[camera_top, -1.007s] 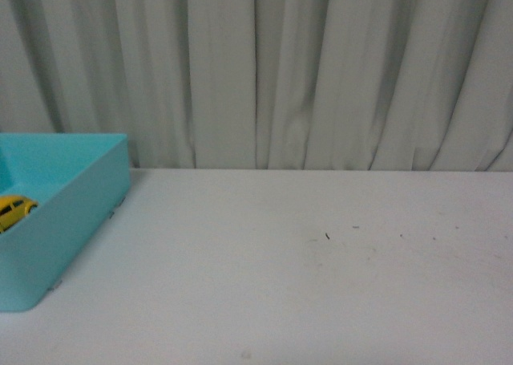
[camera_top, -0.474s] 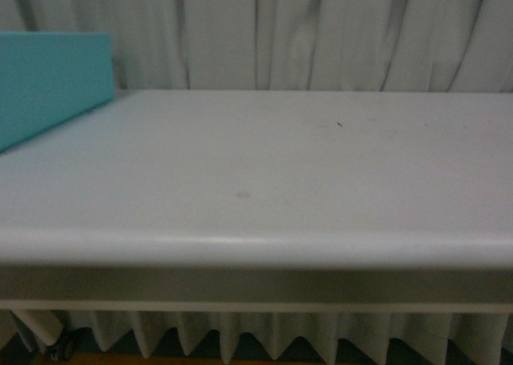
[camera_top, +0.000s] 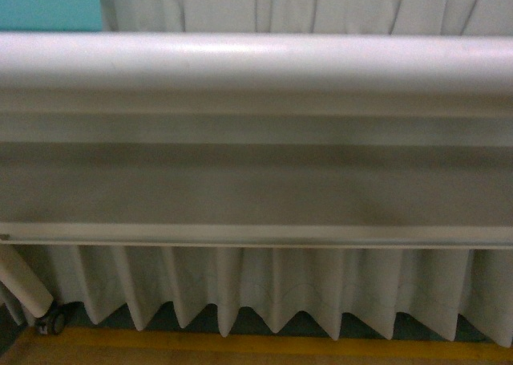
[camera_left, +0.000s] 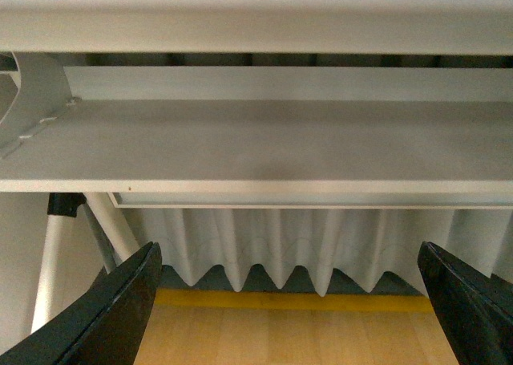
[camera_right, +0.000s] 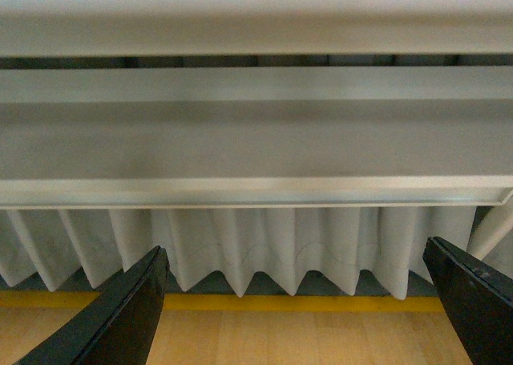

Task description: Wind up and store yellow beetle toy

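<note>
The yellow beetle toy is out of view in every frame. Only a corner of the teal box point(camera_top: 50, 4) shows, at the top left of the front view above the table's front edge point(camera_top: 256, 56). Neither arm appears in the front view. My left gripper point(camera_left: 292, 301) is open, its black fingers point(camera_left: 120, 309) spread wide with nothing between them, below the table's underside. In its wrist view my right gripper point(camera_right: 292, 305) is likewise open and empty, facing the table's front rail point(camera_right: 256, 132) from below the tabletop.
Under the table hangs a pleated white skirt point(camera_top: 256, 289). Below it lie a yellow floor stripe point(camera_top: 264, 345) and wooden floor point(camera_left: 288, 341). A white table leg point(camera_left: 112, 225) with a caster point(camera_top: 54, 322) stands at the left.
The front view has dropped from the tabletop to the table's front edge and underside. The teal box now shows only at the top left corner, and the toy inside it is lost from view.
</note>
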Robot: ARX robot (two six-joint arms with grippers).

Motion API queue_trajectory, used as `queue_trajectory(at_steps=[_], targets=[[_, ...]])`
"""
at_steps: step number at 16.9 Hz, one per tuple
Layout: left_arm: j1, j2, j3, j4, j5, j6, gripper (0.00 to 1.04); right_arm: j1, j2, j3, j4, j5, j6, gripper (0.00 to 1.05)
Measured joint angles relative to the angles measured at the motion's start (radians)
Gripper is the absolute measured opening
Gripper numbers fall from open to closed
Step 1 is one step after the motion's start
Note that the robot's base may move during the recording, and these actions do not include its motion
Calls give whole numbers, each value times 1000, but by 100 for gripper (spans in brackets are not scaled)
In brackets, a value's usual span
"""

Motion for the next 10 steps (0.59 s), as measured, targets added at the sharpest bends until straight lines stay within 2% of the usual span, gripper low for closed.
queue_trajectory(at_steps=[10], targets=[[0, 0, 0, -2, -1, 0, 98, 0, 0, 0, 0, 1, 0, 98]])
